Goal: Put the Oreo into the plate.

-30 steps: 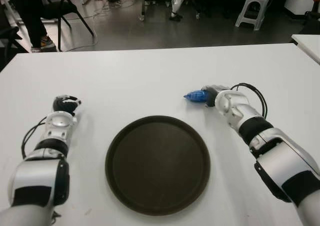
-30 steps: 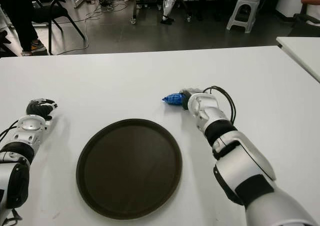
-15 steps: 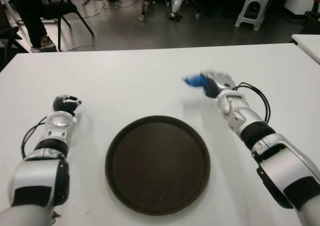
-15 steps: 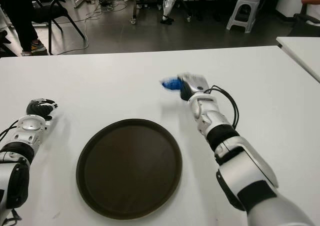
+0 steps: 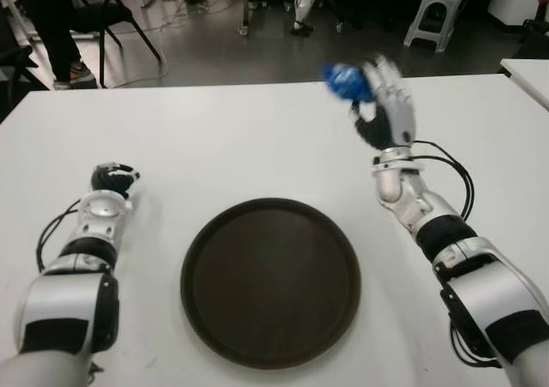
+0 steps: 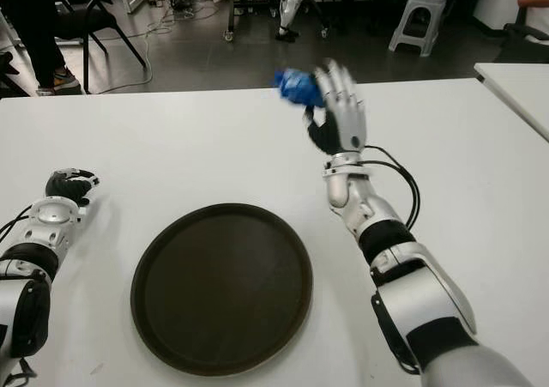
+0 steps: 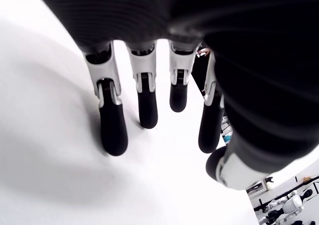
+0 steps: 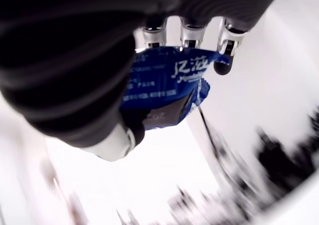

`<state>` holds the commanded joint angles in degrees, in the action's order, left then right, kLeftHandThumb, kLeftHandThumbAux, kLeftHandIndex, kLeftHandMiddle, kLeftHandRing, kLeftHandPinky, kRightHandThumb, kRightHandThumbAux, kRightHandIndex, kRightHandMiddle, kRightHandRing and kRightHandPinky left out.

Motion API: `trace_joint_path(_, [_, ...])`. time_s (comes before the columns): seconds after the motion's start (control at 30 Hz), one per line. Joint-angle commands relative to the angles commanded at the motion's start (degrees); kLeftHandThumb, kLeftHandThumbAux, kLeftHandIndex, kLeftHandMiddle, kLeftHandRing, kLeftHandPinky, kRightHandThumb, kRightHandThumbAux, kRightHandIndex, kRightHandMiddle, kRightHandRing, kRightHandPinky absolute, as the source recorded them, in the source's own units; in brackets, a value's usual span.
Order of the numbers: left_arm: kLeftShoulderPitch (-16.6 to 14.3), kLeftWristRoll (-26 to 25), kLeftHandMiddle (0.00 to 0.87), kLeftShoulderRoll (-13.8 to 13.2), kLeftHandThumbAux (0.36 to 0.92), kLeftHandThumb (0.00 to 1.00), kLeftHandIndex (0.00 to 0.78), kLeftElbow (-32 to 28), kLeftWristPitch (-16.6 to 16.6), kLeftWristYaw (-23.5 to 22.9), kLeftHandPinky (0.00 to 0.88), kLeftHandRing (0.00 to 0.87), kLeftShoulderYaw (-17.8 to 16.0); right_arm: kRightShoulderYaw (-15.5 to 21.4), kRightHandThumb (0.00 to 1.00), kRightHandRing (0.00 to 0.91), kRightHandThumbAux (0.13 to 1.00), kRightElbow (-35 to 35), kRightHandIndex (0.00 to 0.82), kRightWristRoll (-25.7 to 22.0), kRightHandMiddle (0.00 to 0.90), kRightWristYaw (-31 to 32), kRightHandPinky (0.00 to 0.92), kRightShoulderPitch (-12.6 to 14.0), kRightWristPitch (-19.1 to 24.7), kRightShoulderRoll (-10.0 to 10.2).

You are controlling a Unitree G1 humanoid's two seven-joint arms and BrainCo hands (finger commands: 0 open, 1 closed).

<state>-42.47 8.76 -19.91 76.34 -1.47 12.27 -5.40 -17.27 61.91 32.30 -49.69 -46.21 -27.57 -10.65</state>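
While the right hand (image 5: 383,104) was raised upright above the far side of the white surface (image 5: 257,138), its fingers (image 8: 185,34) and thumb pinched the blue Oreo packet (image 5: 343,80), which stuck out toward the robot's left, clear of the surface. The dark round plate (image 5: 270,280) lay nearer the robot, between the two arms, with nothing on it. The left hand (image 5: 111,179) showed to the left of the plate, its fingers (image 7: 112,122) spread loosely and holding nothing
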Motion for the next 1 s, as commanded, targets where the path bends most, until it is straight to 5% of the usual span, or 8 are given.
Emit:
trace_joint_path(0.6, [-0.03,-0.43,0.166,0.05,0.725,0.675,0.398,-0.03,-0.15,-0.15,0.172,0.177,-0.30,4.05,0.710,0.134,0.719,2.81,0.420,-4.40,0.050,0.68,0.285,-0.69,-10.39,0.63])
trace_joint_path(1.0, [-0.09,-0.72,0.163,0.09,0.723,0.681,0.399,0.14,-0.21,-0.35,0.154,0.171,-0.92,5.87,0.709,0.103,0.720,1.72,0.419,-5.29,0.053,1.01,0.196,-0.76,-13.10,1.02])
